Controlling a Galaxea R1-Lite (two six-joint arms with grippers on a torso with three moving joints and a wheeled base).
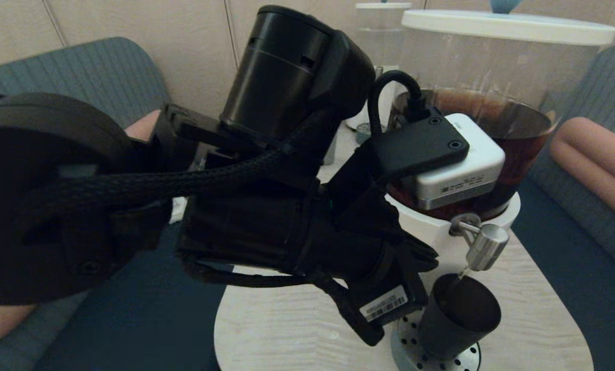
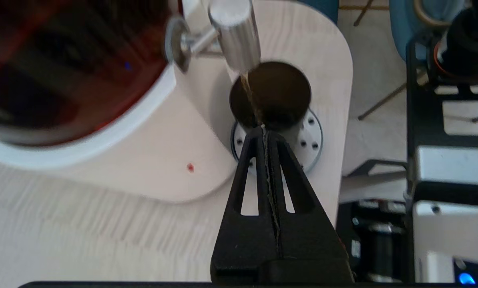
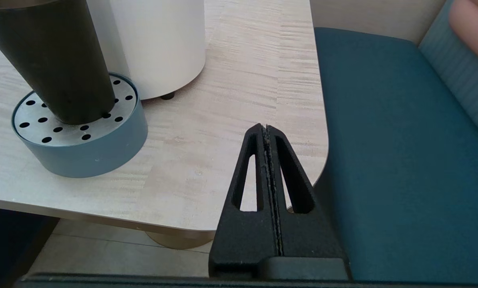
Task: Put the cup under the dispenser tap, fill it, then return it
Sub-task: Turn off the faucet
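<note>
The matte black cup (image 1: 459, 314) stands upright on a round perforated drip tray (image 1: 405, 353), right under the brushed-steel dispenser tap (image 1: 487, 247). A thin brown stream (image 2: 250, 96) runs from the tap (image 2: 235, 34) into the cup (image 2: 279, 92). My left gripper (image 2: 264, 129) is shut and holds nothing, its tips above the cup's near rim. My right gripper (image 3: 266, 127) is shut and empty over the table's corner, to the side of the cup (image 3: 59, 68) and the tray (image 3: 83, 148).
The big dispenser (image 1: 498, 123) with dark brown liquid sits on a white base (image 3: 159, 44). A clear dispenser (image 1: 379, 31) stands behind it. Teal sofa seat (image 3: 403, 140) borders the table edge (image 3: 321, 160). My left arm fills the head view's left.
</note>
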